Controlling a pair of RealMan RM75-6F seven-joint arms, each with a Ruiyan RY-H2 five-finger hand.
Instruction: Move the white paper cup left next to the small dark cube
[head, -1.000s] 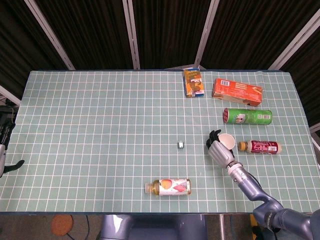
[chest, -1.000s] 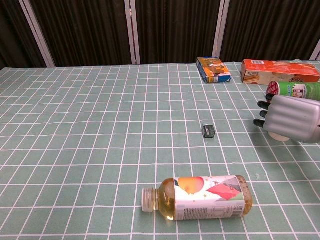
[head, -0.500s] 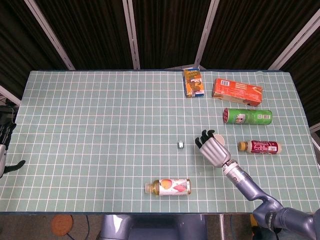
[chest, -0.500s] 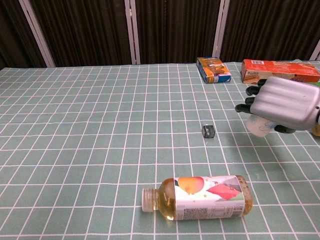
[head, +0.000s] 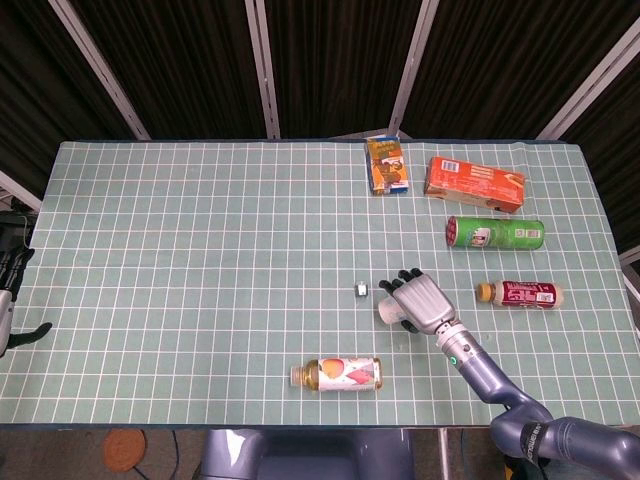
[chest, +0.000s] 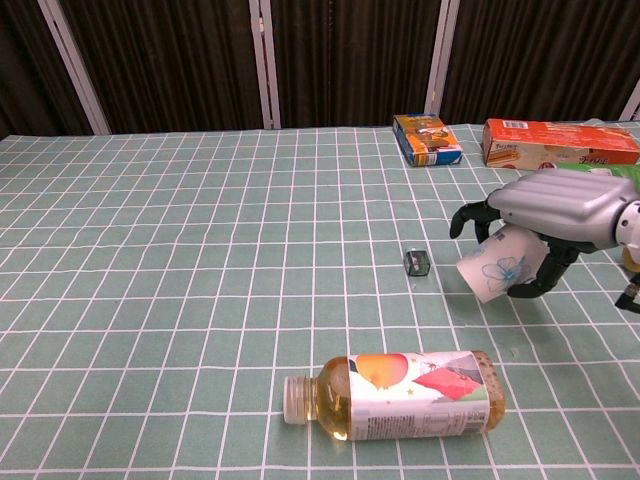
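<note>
My right hand (head: 418, 299) (chest: 555, 210) holds the white paper cup (chest: 491, 265) (head: 388, 312), which bears a blue flower print and is tilted, its base pointing down-left. The cup hangs just above the table, a short way right of the small dark cube (head: 361, 290) (chest: 417, 262). Cup and cube are apart. My left hand (head: 8, 290) shows only at the far left edge of the head view, off the table; one black finger sticks out to the right.
A juice bottle (head: 338, 374) (chest: 395, 394) lies on its side in front of the cube. At the right are an orange-capped bottle (head: 520, 293), a green can (head: 495, 233), an orange box (head: 474, 183) and a small carton (head: 386, 165).
My right hand has carried the cup leftward from beside the orange-capped bottle to just right of the cube, and the cup has tilted over. The left hand has not moved.
</note>
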